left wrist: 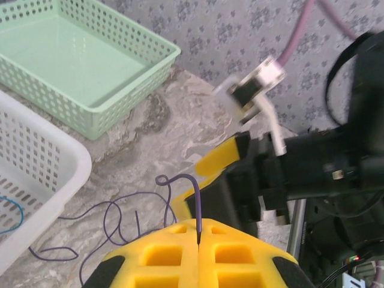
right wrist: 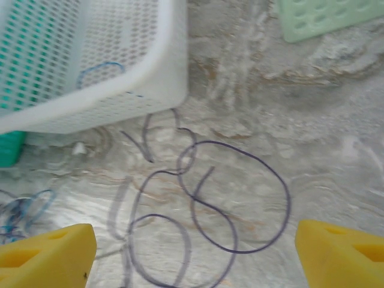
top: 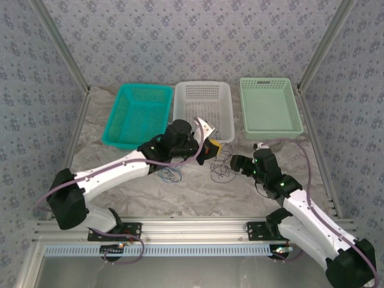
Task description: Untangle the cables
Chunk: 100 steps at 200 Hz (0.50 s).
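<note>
At table centre, just in front of the white perforated plastic basket (top: 204, 105), the left gripper (left wrist: 198, 227) has its 2 yellow fingers (left wrist: 162, 255) pressed flat together. They clamp the thin dark purple-black cable (left wrist: 197, 201) in the seam between them. From the seam the cable rises and curls over. Its remaining length lies in loose overlapping loops on the grey marbled table covering (right wrist: 336, 150), near the front wall of the white basket.

The right gripper (right wrist: 195, 255) faces these loops with its 2 fingers spread wide apart. In the top view the 2 grippers are near each other, with the loops lying between them.

A tangle of thin blue cable (top: 170, 175) lies on the table beside the left forearm, apart from the dark loops. A separate blue strand (right wrist: 99, 69) shows through the wall of the white basket.

A teal basket (top: 138, 114) and a pale green basket (top: 270, 105) flank the white one.
</note>
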Tool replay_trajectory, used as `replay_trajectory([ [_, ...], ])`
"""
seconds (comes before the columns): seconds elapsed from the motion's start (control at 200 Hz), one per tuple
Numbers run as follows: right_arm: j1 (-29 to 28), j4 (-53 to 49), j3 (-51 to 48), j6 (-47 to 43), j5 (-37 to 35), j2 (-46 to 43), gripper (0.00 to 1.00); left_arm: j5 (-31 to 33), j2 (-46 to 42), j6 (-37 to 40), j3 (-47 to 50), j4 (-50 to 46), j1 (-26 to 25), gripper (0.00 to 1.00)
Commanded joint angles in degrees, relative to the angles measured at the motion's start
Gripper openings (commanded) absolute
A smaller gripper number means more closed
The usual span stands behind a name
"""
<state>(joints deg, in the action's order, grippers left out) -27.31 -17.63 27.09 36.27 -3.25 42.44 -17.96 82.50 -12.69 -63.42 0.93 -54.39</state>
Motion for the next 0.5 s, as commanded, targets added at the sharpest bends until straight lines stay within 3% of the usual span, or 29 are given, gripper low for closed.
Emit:
replay_trajectory([
  [0.0,-0.1,-0.7,2.2,1.7,5.2,-0.2,0.90,0.8,2.0,-0.8,-1.1,0.8,0.3,0.04],
  [0.2,0.3,5.2,2.3,3.2,9.4,1.9,0.91,-0.7,3.7,-2.4,-2.3,2.4,-0.1,0.02],
  [0.495,0.0,12.6,4.2,5.4,9.5,14.7,0.91,-3.0,3.6,-3.9,-2.7,6.2,-1.8,0.02],
])
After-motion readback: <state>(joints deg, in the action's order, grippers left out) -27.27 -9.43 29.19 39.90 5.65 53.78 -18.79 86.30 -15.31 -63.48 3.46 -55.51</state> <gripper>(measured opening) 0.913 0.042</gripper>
